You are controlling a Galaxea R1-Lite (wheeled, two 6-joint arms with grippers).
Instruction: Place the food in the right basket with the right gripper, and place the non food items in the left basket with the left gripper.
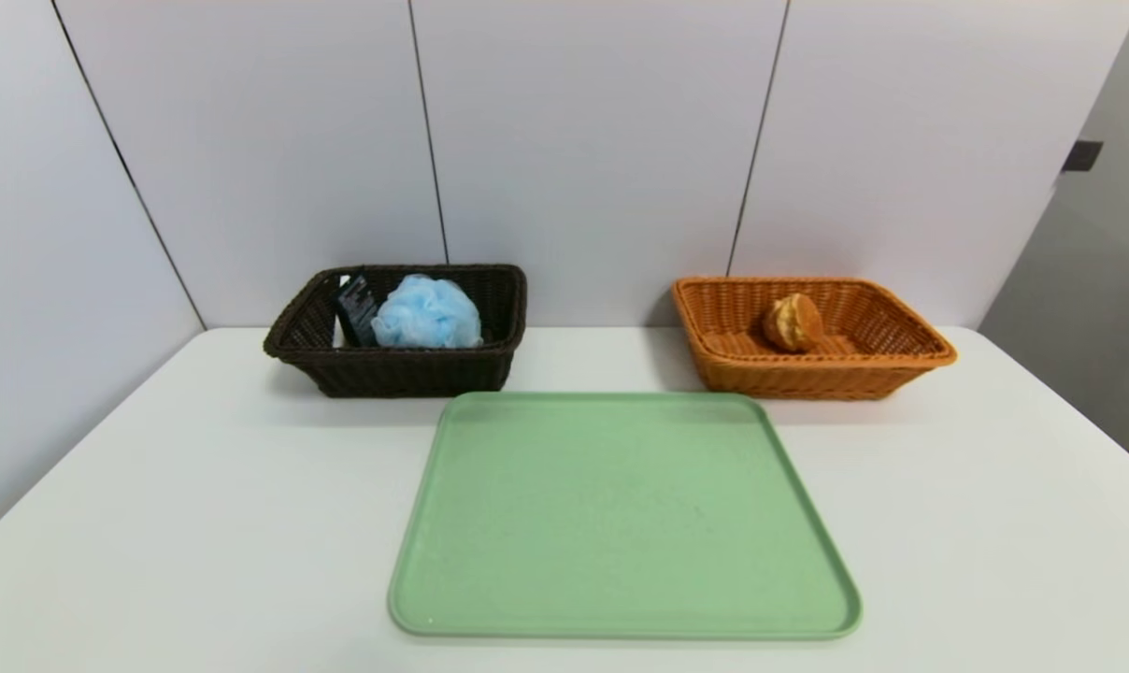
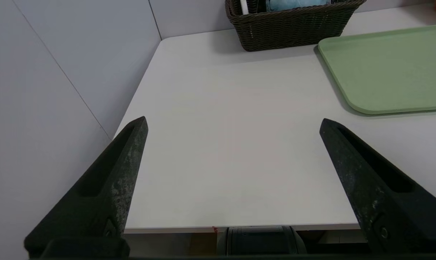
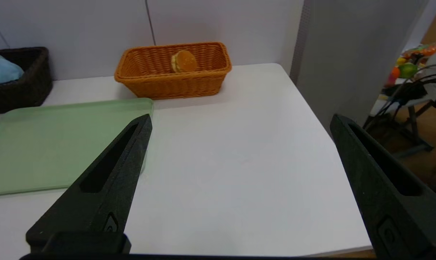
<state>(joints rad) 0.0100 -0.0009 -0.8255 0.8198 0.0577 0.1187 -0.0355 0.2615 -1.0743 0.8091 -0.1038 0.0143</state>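
White surface (image 1: 200, 486) against wall panels. Green tray (image 1: 621, 514) lies flat at centre front. Dark brown wicker basket (image 1: 406, 369) at back left, orange wicker basket (image 1: 807, 379) at back right, both just behind tray.

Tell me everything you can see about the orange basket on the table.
The orange basket is a rectangular wicker-look weave with flared walls and a thicker rolled rim. It sits upright on the white table, near the back wall on the robot's right, just beyond the green tray's far right corner and touching it. A single small burger rests inside, tilted against the weave. No gripper touches the basket.
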